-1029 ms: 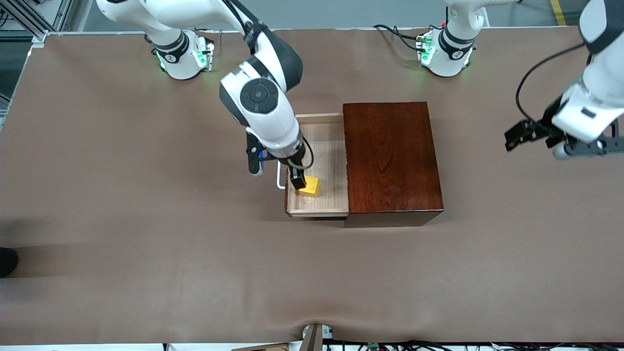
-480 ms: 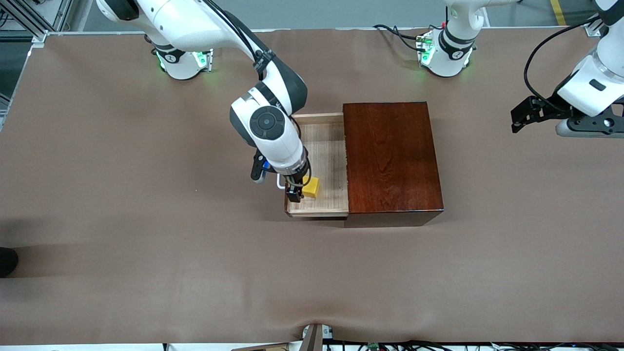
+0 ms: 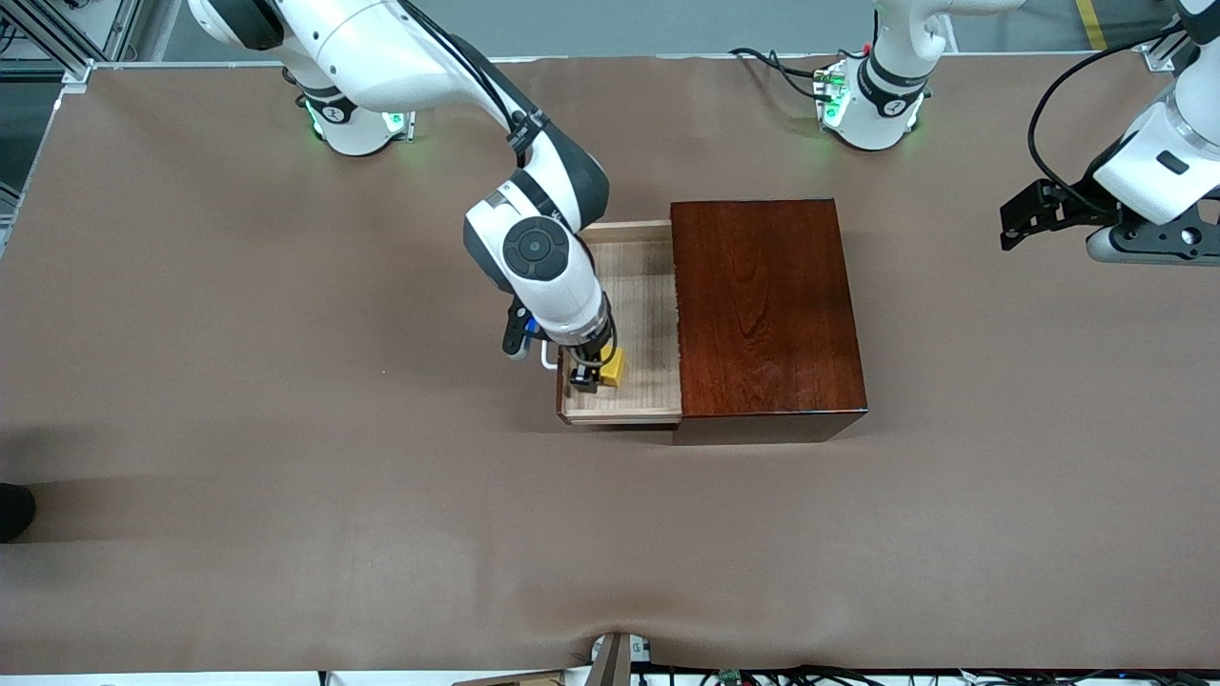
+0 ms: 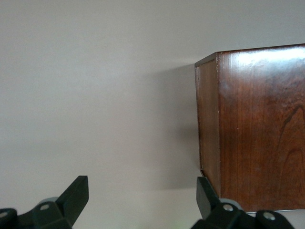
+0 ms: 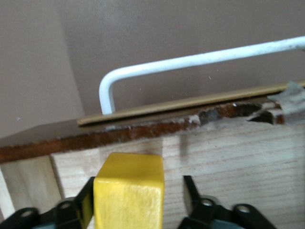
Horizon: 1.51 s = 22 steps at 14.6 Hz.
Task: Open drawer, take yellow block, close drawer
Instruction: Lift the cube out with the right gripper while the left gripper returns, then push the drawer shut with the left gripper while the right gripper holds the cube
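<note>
Right gripper (image 3: 589, 377) drops onto the yellow block (image 3: 613, 366)
Its fingers have narrowed around the block in the open drawer (image 3: 648, 314), one still apart; left gripper (image 4: 143, 200) waits wide beside the box (image 4: 257, 124).

A brown table surface (image 3: 286, 381) lies smooth along the edge nearest the camera.
</note>
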{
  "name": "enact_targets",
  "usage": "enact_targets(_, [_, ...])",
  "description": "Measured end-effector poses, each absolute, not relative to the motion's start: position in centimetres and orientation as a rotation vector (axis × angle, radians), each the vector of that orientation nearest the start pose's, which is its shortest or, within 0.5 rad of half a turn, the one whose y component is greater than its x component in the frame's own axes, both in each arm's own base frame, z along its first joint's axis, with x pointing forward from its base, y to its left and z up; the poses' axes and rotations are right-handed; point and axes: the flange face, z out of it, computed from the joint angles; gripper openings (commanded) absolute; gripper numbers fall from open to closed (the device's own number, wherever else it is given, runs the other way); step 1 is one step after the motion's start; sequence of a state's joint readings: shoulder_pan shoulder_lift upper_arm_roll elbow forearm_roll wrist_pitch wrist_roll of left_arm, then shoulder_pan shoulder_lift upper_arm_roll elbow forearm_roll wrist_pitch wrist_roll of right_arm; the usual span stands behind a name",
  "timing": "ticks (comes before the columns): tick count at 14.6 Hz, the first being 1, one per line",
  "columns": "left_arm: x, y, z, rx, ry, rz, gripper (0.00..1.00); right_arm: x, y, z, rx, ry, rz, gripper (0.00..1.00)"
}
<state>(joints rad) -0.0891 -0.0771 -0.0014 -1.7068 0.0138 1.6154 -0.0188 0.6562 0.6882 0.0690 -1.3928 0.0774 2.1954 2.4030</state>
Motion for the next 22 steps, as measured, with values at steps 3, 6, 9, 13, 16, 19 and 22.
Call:
enact_targets(3, [53.1, -4.4, 60.7, -3.127, 0.104, 0.020, 1.00, 55.3, 49.3, 31.8, -2.007, 2.245, 0.160, 0.17])
enact_targets(6, [53.1, -4.6, 60.8, -3.127, 0.106, 0.017, 1.00, 55.1, 50.1, 34.0, -2.054, 2.203, 0.161, 0.17])
enact_targets(9, [53.3, -4.4, 60.7, -3.137, 0.089, 0.017, 1.00, 55.0, 49.9, 40.6, -2.160, 2.110, 0.156, 0.17])
enact_targets(13, [54.8, -5.5, 60.1, -3.185, -0.088, 0.032, 1.00, 55.4, 44.2, 47.0, -2.601, 1.708, 0.142, 0.09])
enact_targets(16, [56.8, -10.1, 57.7, -3.186, -0.302, 0.106, 1.00, 60.6, 33.3, 46.8, -2.839, 1.404, 0.205, 0.05])
enact_targets(19, [57.9, -20.1, 53.5, -3.142, -0.509, 0.185, 1.00, 64.7, 20.7, 44.4, -2.955, 1.108, 0.276, 0.05])
enact_targets(22, [58.0, -31.8, 49.2, -3.113, -0.749, 0.165, 1.00, 65.8, 12.5, 40.2, -3.005, 0.810, 0.241, 0.05])
